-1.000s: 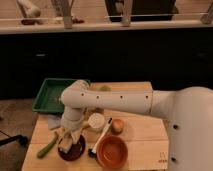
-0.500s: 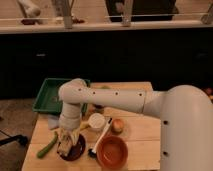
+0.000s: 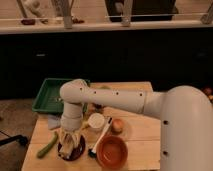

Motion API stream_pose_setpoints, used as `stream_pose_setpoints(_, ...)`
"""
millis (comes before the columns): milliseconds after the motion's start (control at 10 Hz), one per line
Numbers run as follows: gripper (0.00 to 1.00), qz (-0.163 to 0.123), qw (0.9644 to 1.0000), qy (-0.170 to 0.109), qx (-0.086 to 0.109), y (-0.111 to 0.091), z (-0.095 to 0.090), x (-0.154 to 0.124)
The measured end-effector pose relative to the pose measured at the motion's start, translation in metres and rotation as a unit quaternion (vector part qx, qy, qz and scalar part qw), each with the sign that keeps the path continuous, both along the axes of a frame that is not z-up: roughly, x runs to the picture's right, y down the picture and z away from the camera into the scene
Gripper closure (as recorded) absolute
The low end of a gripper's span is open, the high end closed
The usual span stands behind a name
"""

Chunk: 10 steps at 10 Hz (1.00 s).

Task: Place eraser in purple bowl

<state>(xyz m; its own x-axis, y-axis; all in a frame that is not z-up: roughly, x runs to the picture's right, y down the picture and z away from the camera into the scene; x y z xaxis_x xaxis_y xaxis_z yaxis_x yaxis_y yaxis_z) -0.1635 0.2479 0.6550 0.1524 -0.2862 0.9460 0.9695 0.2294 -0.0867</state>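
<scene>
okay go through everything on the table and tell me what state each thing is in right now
hand: down over the purple bowl.
purple bowl: upright, mostly hidden by the hand.
orange bowl: upright, empty.
white cup: upright.
green tray: flat on the table.
white brush: lying flat.
eraser: cannot be seen.

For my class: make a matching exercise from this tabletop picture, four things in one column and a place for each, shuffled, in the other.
1. gripper
2. green tray
3. orange bowl
4. white cup

A. back left corner of the table
B. front of the table, right of the purple bowl
C. directly over the purple bowl
D. middle of the table, behind the orange bowl

Pairs: 1-C, 2-A, 3-B, 4-D
</scene>
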Motion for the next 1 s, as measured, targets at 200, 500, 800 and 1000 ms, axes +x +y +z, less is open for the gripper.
stream_pose_setpoints(200,0.66,-0.004,0.9998,-0.005,-0.018,0.0062,-0.0013,-0.0007)
stream_pose_setpoints(500,0.37,-0.006,0.9997,-0.002,-0.022,0.0081,0.0011,-0.0003)
stream_pose_setpoints(800,0.2,-0.007,0.9997,0.002,-0.022,0.0095,0.0024,-0.0013)
stream_pose_setpoints(1000,0.2,-0.004,0.9998,0.004,-0.019,0.0087,0.0033,-0.0017)
